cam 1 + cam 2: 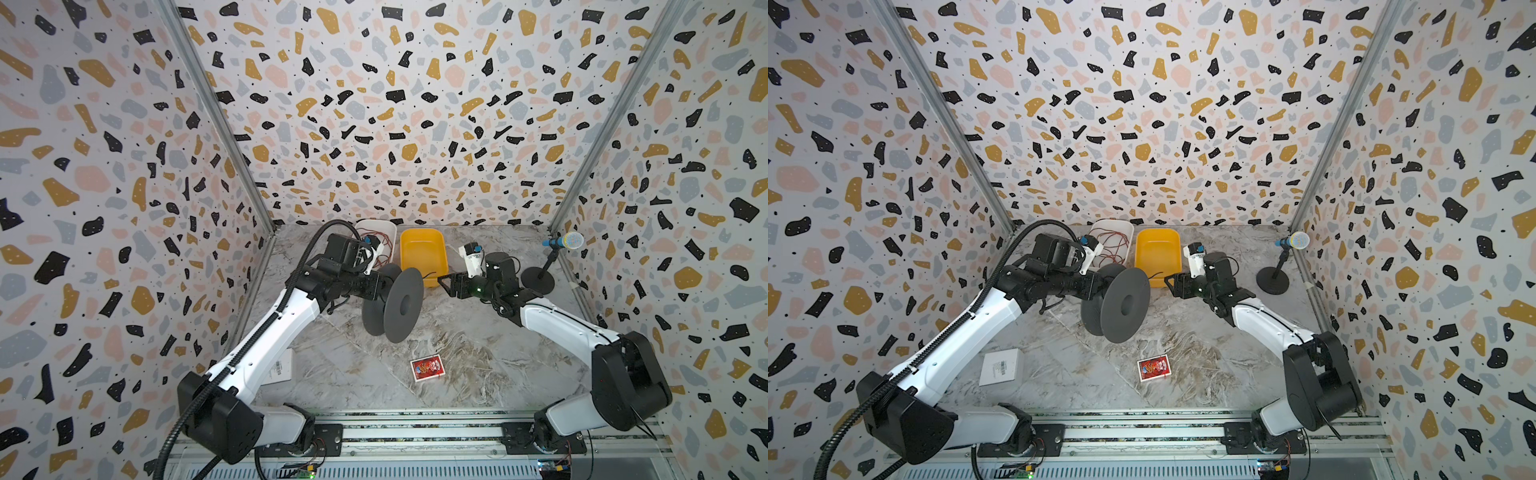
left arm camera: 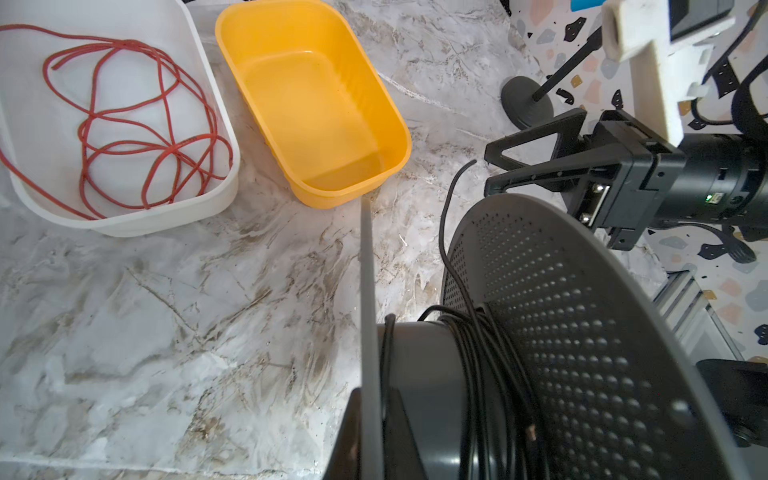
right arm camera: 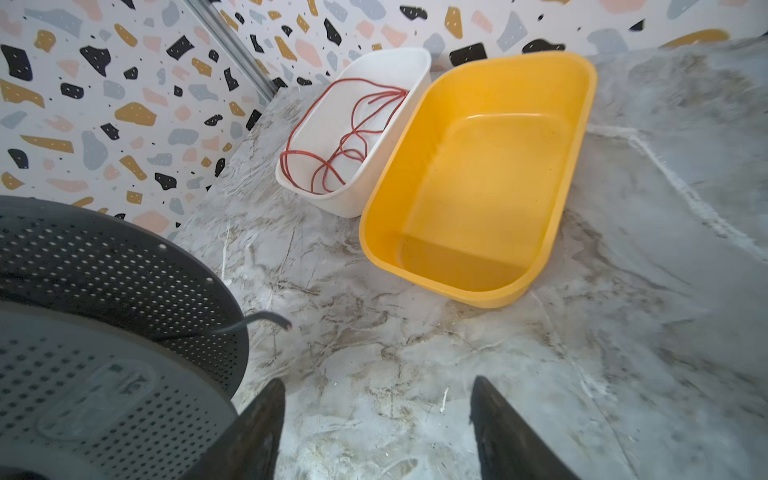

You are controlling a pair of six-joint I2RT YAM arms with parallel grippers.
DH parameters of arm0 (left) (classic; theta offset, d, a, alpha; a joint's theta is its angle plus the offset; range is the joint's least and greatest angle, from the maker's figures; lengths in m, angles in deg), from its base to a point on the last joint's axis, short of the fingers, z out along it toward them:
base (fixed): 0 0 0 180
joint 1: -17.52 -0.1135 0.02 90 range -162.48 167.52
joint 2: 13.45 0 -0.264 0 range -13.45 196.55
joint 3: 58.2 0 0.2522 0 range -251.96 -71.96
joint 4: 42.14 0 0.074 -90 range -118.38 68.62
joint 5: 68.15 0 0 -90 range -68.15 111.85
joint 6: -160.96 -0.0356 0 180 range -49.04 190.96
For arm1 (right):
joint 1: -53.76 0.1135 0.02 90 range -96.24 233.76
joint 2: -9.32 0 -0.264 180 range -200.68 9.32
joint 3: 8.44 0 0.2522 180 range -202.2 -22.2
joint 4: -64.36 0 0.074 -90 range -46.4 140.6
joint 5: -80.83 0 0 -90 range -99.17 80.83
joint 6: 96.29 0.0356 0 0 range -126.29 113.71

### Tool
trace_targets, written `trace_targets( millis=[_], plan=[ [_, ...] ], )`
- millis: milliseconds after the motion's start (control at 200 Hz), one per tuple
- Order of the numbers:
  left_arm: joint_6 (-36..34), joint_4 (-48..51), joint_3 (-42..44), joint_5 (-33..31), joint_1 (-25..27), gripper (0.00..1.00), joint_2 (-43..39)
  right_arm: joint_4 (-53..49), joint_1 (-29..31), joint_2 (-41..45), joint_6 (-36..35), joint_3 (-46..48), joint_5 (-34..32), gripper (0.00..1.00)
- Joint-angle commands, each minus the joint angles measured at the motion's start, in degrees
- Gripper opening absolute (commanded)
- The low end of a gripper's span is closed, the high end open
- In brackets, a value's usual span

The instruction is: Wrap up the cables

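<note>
A dark grey spool (image 1: 401, 305) (image 1: 1125, 305) hangs above the table's middle. My left gripper (image 1: 383, 286) (image 2: 370, 424) is shut on the spool's thin flange, one finger on each side of it. The black cable (image 2: 478, 353) is wound in several turns round the hub. Its free end (image 2: 446, 208) (image 3: 266, 318) curls out past the perforated flange (image 2: 561, 332) into the air. My right gripper (image 1: 444, 283) (image 3: 378, 386) stands open just right of the spool, nothing between its fingers, a short way from the cable's end (image 1: 428, 274).
An empty yellow tub (image 1: 422, 253) and a white tub (image 1: 376, 227) holding a red wire (image 2: 124, 124) sit at the back. A microphone on a stand (image 1: 563, 241) is at the back right. A red packet (image 1: 427, 368) and a white box (image 1: 1000, 368) lie in front.
</note>
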Motion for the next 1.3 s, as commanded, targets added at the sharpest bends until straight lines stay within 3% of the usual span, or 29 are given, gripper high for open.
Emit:
trace_targets(
  millis=[0, 370, 481, 786, 1136, 1292],
  plan=[
    [1.6, -5.8, 0.3, 5.4, -0.4, 0.00, -1.8, 0.8, -0.6, 2.6, 1.2, 1.7, -1.3, 0.72],
    [0.6, -5.4, 1.7, 4.9, -0.8, 0.00, -2.3, 3.2, -3.6, 9.5, 4.5, 4.1, 5.2, 0.68],
    [1.1, -6.9, 2.8, 6.3, -0.8, 0.00, -2.3, 5.9, -5.6, 9.9, 7.7, 3.4, 10.6, 0.65],
    [2.4, -9.3, 4.6, 7.9, -0.8, 0.00, -2.8, 12.7, -6.3, -2.2, 12.7, -2.5, 24.6, 0.58],
    [2.7, -10.5, 5.1, 9.5, -0.8, 0.00, -2.8, 30.4, -6.2, -8.9, 24.1, 0.7, 31.9, 0.47],
    [3.5, -12.1, 5.4, 11.9, -1.0, 0.00, -2.7, 34.1, -6.2, -11.4, 26.0, 0.8, 33.2, 0.36]
  ],
)
